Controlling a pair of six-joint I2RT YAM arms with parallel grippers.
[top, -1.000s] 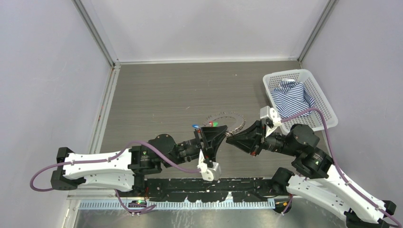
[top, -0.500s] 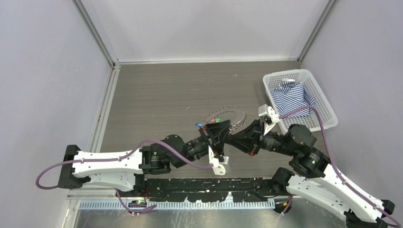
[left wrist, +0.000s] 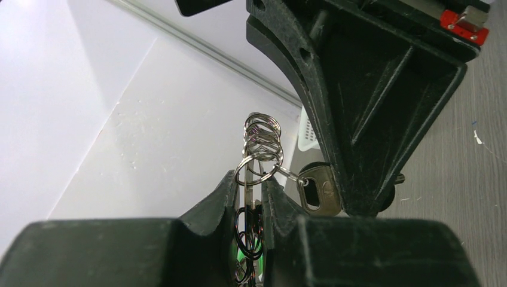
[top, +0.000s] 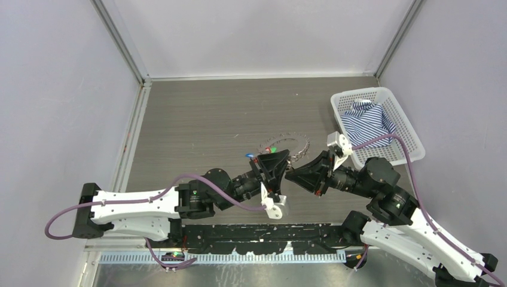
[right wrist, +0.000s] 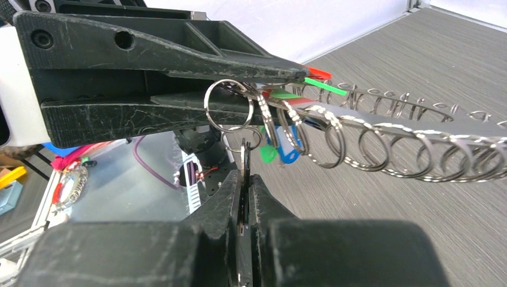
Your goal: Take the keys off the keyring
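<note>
My left gripper (left wrist: 248, 182) is clamping the keyring (right wrist: 388, 140). Its two fingers are pressing together on the bundle of small rings that are hanging there, and the lower rings are disappearing between them. My right gripper (right wrist: 244, 179) is gripping one key (left wrist: 317, 191). In the right wrist view this key is showing only as a thin dark strip between my fingers (right wrist: 221, 206), so I cannot tell its colour there. In the left wrist view its head is looking dull silver, half covered by the right gripper. The other keys (right wrist: 323, 85), with green, red and blue heads, are sitting partly behind the left fingers. The keyring is in the air, well above the table (top: 197, 119), held by my left gripper. From above it is looking thin and faint.
</note>
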